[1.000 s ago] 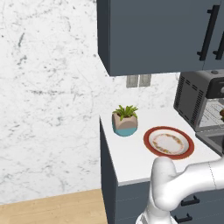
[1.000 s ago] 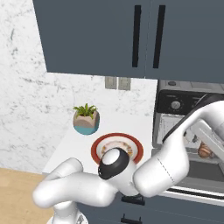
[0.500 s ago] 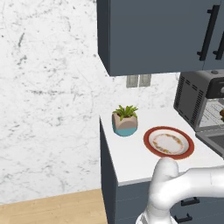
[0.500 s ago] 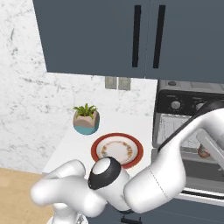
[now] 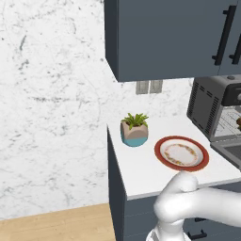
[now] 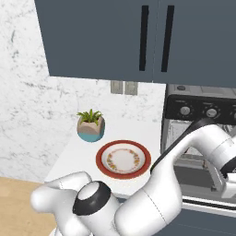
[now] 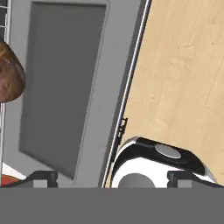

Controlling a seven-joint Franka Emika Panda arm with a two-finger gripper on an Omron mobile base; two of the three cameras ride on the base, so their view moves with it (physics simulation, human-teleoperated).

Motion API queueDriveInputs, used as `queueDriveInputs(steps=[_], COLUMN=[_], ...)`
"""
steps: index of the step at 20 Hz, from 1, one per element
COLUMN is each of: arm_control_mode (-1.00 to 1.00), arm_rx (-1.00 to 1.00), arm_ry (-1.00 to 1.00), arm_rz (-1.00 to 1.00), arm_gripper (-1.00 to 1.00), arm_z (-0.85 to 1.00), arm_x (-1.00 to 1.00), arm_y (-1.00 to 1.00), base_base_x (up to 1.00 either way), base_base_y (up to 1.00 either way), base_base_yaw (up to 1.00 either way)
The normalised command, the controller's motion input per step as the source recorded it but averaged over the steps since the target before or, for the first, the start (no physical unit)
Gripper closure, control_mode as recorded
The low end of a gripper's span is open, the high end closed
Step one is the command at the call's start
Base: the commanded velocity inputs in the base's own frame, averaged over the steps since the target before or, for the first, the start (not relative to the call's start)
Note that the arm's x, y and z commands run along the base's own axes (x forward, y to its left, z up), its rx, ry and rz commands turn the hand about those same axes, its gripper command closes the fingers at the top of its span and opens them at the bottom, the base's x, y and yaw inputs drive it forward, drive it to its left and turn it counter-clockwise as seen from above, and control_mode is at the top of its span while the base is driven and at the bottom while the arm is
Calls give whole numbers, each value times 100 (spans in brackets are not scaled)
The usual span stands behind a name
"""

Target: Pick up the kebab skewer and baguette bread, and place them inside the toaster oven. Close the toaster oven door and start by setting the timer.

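Note:
The toaster oven [image 5: 210, 110] [image 6: 201, 109] stands at the counter's right end, and its door [image 7: 61, 87] [image 6: 197, 176] hangs open and lies flat. My gripper [image 7: 113, 177] hovers open above the door's outer edge, looking down, with nothing between its fingertips [image 7: 46, 177]. The tan-brown baguette bread [image 7: 8, 72] rests on the oven rack at the left edge of the hand view. A brown bit [image 5: 238, 123] shows inside the oven. The kebab skewer is hidden. The red-rimmed plate [image 5: 181, 154] [image 6: 123, 159] holds nothing.
A potted plant [image 5: 134, 129] [image 6: 91, 126] sits behind the plate near the wall. Dark cabinets [image 6: 138, 37] hang above the counter. Wooden floor [image 7: 183, 74] lies below the door's edge. The oven's knobs [image 6: 185, 110] line its top front.
The arm has swung lower and to the left, carrying the hand back out from the oven mouth to above the open door. Plate and plant stayed put.

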Motion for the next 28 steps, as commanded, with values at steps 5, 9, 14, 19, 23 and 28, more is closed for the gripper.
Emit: queueDriveInputs(steps=[5,9,14,19,23,28], arm_control_mode=[-100,-100,-100,-100,-100,-100], arm_rx=[-9,-18,-23,-25,-19,-15], arm_ry=[5,2,2,0,3,8], arm_rz=[-31,-13,0,8,6,3], arm_gripper=[-100,-100,-100,-100,-100,-100], arm_z=[-49,-14,-1,-2,0,0], arm_x=[0,29,17,0,-1,10], arm_y=[-4,11,3,-7,-14,-6], base_base_x=[0,0,0,0,0,0], base_base_y=[0,0,0,0,0,0], base_base_yaw=[0,0,0,0,0,0])
